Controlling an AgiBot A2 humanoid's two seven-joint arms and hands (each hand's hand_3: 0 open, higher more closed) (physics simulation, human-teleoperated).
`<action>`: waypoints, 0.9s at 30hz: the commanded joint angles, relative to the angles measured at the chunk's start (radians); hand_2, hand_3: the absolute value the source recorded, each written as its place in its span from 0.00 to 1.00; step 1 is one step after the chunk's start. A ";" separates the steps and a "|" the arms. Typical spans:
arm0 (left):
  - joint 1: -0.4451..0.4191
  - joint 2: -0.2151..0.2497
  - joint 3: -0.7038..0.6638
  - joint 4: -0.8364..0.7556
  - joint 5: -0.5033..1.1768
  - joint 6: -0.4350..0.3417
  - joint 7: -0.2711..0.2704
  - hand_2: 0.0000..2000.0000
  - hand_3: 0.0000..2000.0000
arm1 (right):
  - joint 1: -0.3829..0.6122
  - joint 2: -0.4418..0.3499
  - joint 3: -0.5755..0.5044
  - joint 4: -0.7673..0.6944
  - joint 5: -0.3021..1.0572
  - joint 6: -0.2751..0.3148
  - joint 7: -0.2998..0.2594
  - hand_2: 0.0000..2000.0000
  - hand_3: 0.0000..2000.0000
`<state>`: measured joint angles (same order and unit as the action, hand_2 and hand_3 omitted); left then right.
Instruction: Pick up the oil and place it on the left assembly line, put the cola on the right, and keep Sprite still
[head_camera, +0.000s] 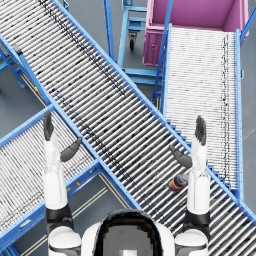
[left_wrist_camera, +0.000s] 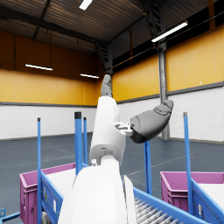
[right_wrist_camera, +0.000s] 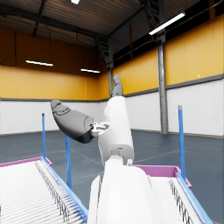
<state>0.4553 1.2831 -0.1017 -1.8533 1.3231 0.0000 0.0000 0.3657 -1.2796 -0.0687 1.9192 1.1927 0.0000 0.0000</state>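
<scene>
A small dark bottle with an orange-red band (head_camera: 177, 183) lies on the rollers of the long diagonal conveyor (head_camera: 100, 95). It sits close against my right forearm, which hides part of it, and I cannot tell whether it is the cola or the oil. No other bottle shows. My right hand (head_camera: 195, 145) is raised above the conveyor past the bottle, fingers apart and holding nothing. My left hand (head_camera: 52, 137) is raised over the left conveyor (head_camera: 20, 165), also spread and empty. The wrist views show the left hand (left_wrist_camera: 131, 118) and the right hand (right_wrist_camera: 92, 120) held up in the air.
The right conveyor (head_camera: 200, 85) runs back to a pink bin (head_camera: 200, 15). Blue rails and posts edge every line. No strip of floor (head_camera: 95, 200) lies between the left and diagonal conveyors, which meet. Pink bins (left_wrist_camera: 30, 192) also stand at the conveyor ends in the left wrist view.
</scene>
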 joint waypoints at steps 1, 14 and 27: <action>0.011 0.000 -0.018 -0.014 0.003 0.000 0.000 0.00 0.00 | 0.020 0.000 -0.014 0.007 0.002 0.000 0.000 0.00 0.00; 0.006 0.012 -0.016 -0.011 0.160 0.000 0.000 0.00 0.00 | 0.006 -0.018 -0.009 0.014 0.159 0.000 0.000 0.00 0.00; 0.011 0.020 -0.040 -0.016 0.163 0.000 0.000 0.00 0.00 | 0.027 -0.025 -0.069 0.013 0.161 0.000 0.000 0.00 0.00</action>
<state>0.4493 1.3070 -0.1303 -1.8666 1.4862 0.0000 0.0000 0.3725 -1.3103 -0.1178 1.9299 1.3539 0.0000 0.0000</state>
